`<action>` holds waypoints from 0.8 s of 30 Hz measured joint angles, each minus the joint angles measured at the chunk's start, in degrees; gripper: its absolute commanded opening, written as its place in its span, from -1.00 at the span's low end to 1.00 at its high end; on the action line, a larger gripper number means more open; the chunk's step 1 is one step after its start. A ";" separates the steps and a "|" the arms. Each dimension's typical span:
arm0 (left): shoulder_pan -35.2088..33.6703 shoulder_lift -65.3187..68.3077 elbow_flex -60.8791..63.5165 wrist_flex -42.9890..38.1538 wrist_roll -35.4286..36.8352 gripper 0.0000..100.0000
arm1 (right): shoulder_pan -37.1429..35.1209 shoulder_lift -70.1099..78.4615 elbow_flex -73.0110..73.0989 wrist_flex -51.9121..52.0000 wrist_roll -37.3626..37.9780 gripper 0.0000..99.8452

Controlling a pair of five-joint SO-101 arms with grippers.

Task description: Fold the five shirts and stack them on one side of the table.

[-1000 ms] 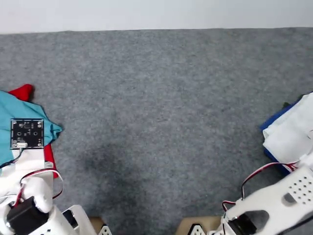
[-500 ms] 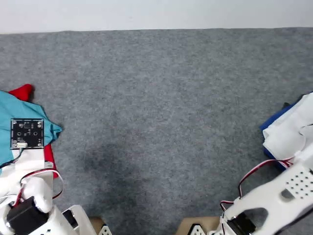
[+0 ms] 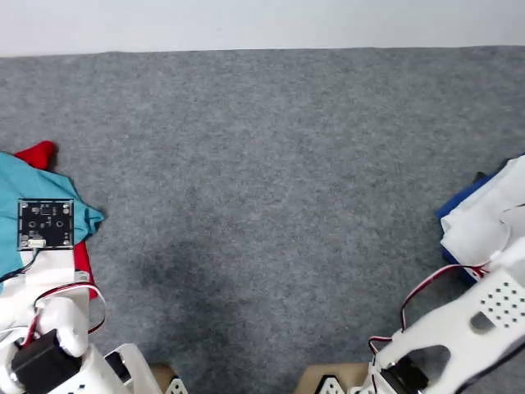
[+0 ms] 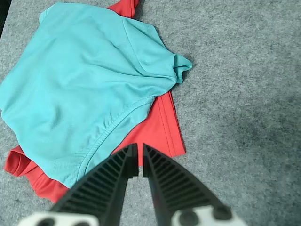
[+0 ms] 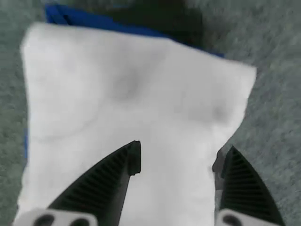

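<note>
A grey felt table point(image 3: 271, 148) was seen from above, with two small heaps of shirts at opposite edges. At the left edge lay a teal shirt point(image 4: 84, 89), loosely spread and rumpled, not folded. It lay on top of a red shirt point(image 4: 162, 125), which showed past it on more than one side. At the right edge a white shirt point(image 5: 131, 94) rested flat on a blue shirt point(image 5: 94, 19), looking like the start of the stack.

The left gripper point(image 4: 140, 153) hung over the red shirt's hem, its jaws drawn almost together with only a thin slit between them, holding nothing. The right gripper point(image 5: 178, 157) hung over the white shirt with its jaws spread wide and nothing between them.

The teal shirt lay just ahead of the left gripper's tips, its nearest hem curving close by and its body stretching away from the claw towards the left edge. The left arm was by far the nearer to it, so it was probably the one to lift it.
</note>
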 measured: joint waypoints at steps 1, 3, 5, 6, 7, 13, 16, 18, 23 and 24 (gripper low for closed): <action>0.00 0.00 0.00 0.00 0.00 -0.94 | -0.26 -1.85 0.00 0.00 0.00 -0.43; 0.00 0.00 0.00 0.00 0.00 -0.94 | -0.53 -5.19 0.00 0.00 0.00 -0.43; 0.00 0.00 0.00 0.09 0.00 -0.94 | -0.70 -8.35 0.00 0.09 0.00 -0.48; 0.00 0.00 0.00 0.62 0.00 -0.94 | -0.70 -9.93 0.00 0.09 0.00 -0.55; 0.00 0.00 0.00 1.32 0.00 -0.94 | -0.79 -11.43 0.00 0.09 0.00 -0.64; 0.00 0.00 0.00 2.73 0.00 -0.94 | -1.76 -21.89 2.46 0.09 0.00 -0.92; 0.00 0.00 0.00 2.73 0.00 -0.94 | -1.76 -29.80 9.58 0.09 0.00 -0.99; 0.00 0.00 0.00 2.73 0.00 -0.94 | -1.76 -35.60 16.88 0.09 0.00 -0.98; 0.00 0.00 0.00 2.55 0.00 -0.93 | -1.76 -53.80 41.93 0.09 0.00 -0.98; 0.00 0.09 0.00 2.37 0.00 -0.93 | -1.76 -58.11 47.56 0.09 0.00 -0.98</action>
